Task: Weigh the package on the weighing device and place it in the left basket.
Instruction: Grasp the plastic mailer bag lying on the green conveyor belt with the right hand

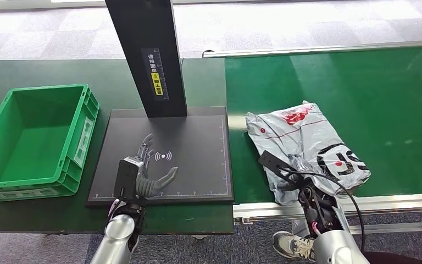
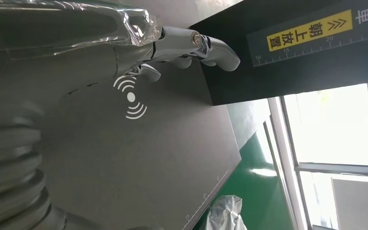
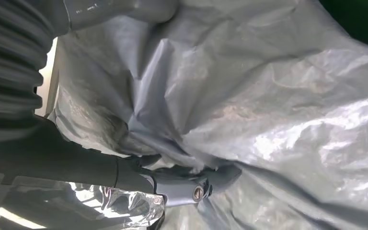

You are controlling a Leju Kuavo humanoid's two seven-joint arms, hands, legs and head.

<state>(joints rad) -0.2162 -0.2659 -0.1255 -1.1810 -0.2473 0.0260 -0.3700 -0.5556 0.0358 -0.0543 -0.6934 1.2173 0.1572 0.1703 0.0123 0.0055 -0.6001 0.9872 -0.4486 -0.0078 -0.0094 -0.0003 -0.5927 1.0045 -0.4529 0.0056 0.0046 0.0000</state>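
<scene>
The grey plastic package (image 1: 307, 146) with red and black print lies crumpled on the green conveyor belt (image 1: 362, 82), to the right of the black weighing plate (image 1: 198, 165). My right hand (image 1: 295, 171) is at the package's near edge. In the right wrist view its fingers (image 3: 196, 184) and thumb close into the folds of the package (image 3: 268, 96). My left hand (image 1: 145, 173) hovers open above the near left part of the plate, fingers (image 2: 191, 45) spread over the plate (image 2: 139, 158) beside the white signal mark. The green basket (image 1: 11, 181) stands empty left of the plate.
A tall black column (image 1: 148, 55) with a yellow label rises from the plate's far edge. The belt's metal rail (image 1: 362, 203) runs along its near side. A shoe (image 1: 288, 245) shows on the floor below the rail.
</scene>
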